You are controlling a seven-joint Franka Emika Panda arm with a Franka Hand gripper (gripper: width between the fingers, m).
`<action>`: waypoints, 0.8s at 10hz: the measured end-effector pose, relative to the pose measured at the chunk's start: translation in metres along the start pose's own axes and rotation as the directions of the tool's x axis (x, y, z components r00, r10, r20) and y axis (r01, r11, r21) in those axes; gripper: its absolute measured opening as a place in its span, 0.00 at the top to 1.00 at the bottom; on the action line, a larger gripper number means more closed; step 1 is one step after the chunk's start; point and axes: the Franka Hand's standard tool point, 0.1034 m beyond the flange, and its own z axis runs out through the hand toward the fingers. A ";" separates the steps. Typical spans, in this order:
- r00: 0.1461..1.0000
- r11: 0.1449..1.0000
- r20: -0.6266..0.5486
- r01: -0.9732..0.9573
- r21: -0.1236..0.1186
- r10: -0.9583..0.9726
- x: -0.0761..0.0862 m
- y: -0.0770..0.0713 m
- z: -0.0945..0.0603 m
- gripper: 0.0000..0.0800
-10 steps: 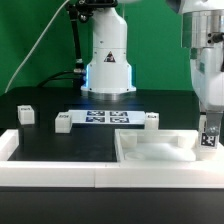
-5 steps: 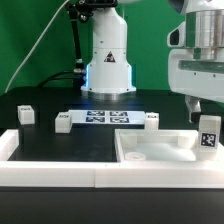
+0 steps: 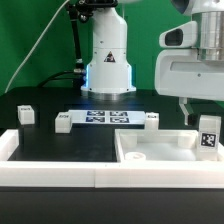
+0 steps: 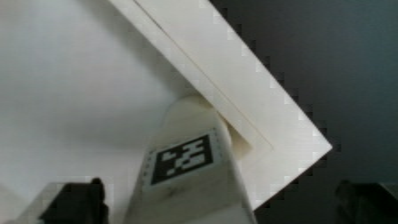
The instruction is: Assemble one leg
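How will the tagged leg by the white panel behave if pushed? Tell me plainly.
The leg looks like rigid moulded plastic, so it probably won't flex. It stands upright in a socket at the white panel's edge, so a sideways push would likely only lean it a little. Being small, it is probably light.

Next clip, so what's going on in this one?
A Franka arm is putting a piece of furniture together. Its end effector hangs just above a small white leg that stands upright at the corner of the wide white panel on the exterior view's right. The wrist view shows the fingers spread either side of the leg, not gripping it. Other small white parts and the marker board lie on the black table.
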 end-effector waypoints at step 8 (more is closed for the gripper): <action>0.950 0.949 -0.009 0.313 -0.029 -0.313 0.004 0.003 0.000 0.64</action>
